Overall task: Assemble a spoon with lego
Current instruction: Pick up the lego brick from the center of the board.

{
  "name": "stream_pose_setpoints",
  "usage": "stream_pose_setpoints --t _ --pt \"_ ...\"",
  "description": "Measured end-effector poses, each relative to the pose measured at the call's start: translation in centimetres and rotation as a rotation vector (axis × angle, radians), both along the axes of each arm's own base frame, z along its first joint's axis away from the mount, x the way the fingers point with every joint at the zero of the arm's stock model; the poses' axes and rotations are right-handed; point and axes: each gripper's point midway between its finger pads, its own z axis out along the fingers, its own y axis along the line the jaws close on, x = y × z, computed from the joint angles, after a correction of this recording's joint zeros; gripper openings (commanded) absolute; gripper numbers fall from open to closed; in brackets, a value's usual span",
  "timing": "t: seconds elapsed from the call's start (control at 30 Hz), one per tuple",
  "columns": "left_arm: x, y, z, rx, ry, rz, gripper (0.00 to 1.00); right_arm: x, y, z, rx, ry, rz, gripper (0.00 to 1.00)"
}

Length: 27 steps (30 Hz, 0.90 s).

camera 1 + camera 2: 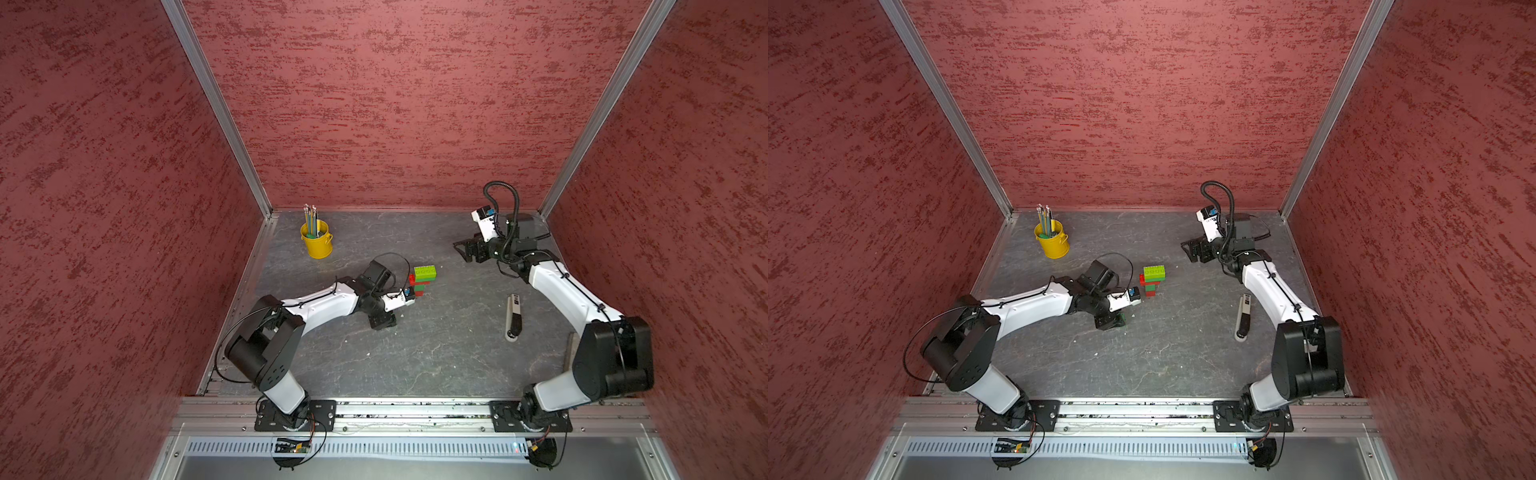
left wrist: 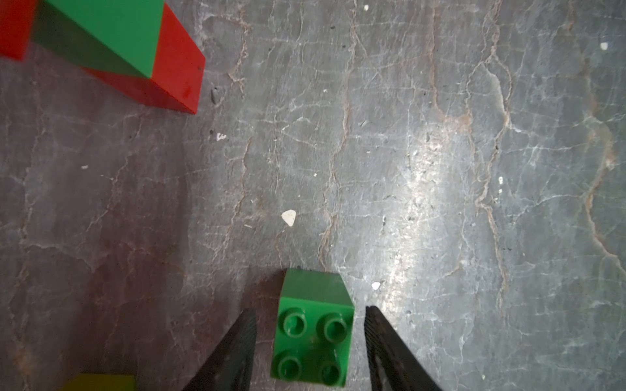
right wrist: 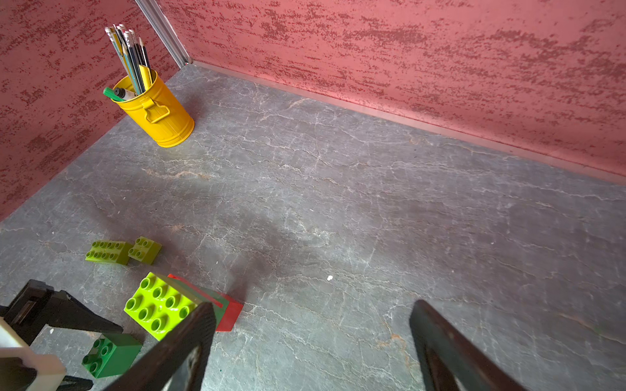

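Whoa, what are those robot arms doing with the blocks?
They're building a spoon out of lego. The left gripper straddles a loose dark green brick on the table, jaws on either side but not yet squeezing it. The partly built spoon, red and green bricks with a lime one at one end, lies close by. Two more lime bricks sit loose. The right gripper hangs open and empty, off to the side.

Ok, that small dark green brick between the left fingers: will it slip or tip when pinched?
Probably stiff: the dark green brick looks like hard moulded plastic. Its glossy flat sides may slip against the fingers unless pinched squarely. It sits flat, studs up and squat, so tipping or rolling seems unlikely.
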Motion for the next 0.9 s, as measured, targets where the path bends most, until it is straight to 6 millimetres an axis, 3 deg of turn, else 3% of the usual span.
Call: stream_pose_setpoints --t 0.43,0.63,0.8,0.9 --pt "0.0 -0.2 -0.3 0.016 0.017 -0.01 0.4 0.1 0.0 -0.3 -0.001 0.007 -0.001 0.92" --pt "-0.1 -0.1 -0.3 0.023 0.024 -0.009 0.24 0.1 0.0 -0.4 0.004 0.014 -0.004 0.93" --pt "0.2 -0.3 0.7 0.026 0.024 -0.009 0.23 0.2 0.2 -1.0 0.063 0.073 -0.037 0.93" --pt "0.7 -0.5 2.1 0.021 0.01 -0.01 0.23 0.4 0.3 -2.6 0.139 0.175 -0.072 0.9"
